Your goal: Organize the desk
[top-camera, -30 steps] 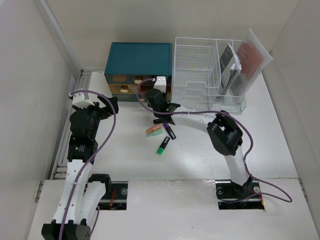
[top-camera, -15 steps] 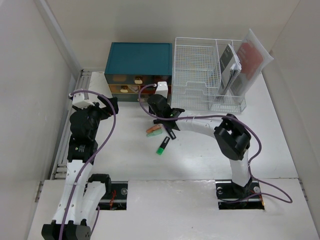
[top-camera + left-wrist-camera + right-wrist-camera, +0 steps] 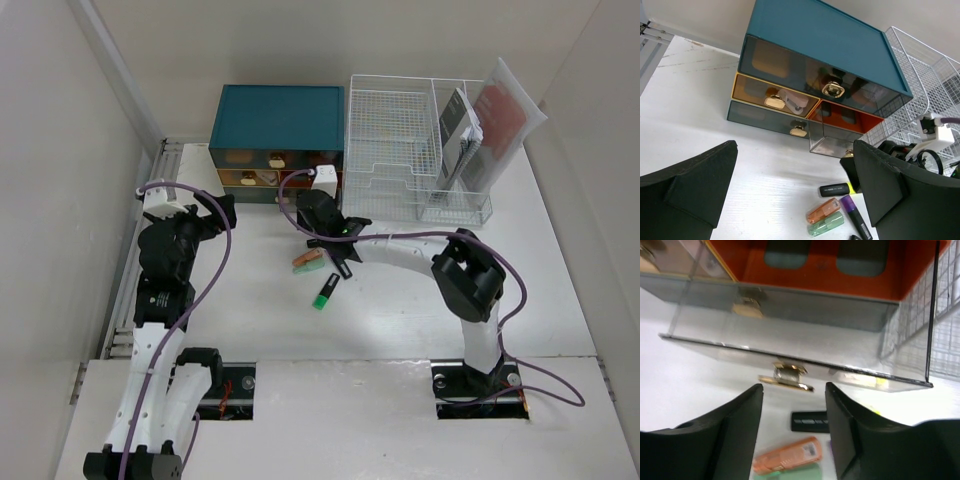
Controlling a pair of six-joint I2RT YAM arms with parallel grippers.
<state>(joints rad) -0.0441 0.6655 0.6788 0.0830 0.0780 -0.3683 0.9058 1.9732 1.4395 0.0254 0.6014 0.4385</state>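
Observation:
The white desk (image 3: 400, 300) holds a teal drawer box (image 3: 278, 125) at the back. Its orange-lined drawer (image 3: 805, 270) stands pulled out, with a gold handle (image 3: 786, 377) on its clear front. My right gripper (image 3: 792, 425) is open just in front of and below that handle, and nothing is between its fingers. Under it lie a black-capped marker (image 3: 810, 421) and an orange marker (image 3: 787, 456). My left gripper (image 3: 790, 200) hangs wide open and empty above the desk, left of the markers.
Orange, green and purple markers (image 3: 826, 223) lie together in front of the drawer box, and a green-tipped one (image 3: 322, 295) lies nearer. A white wire-mesh rack (image 3: 415, 150) with notebooks stands right of the box. Walls close in both sides.
The right arm's elbow has swung to the right and its wrist has shifted slightly. Its jaws have parted a little wider. The left arm has not moved.

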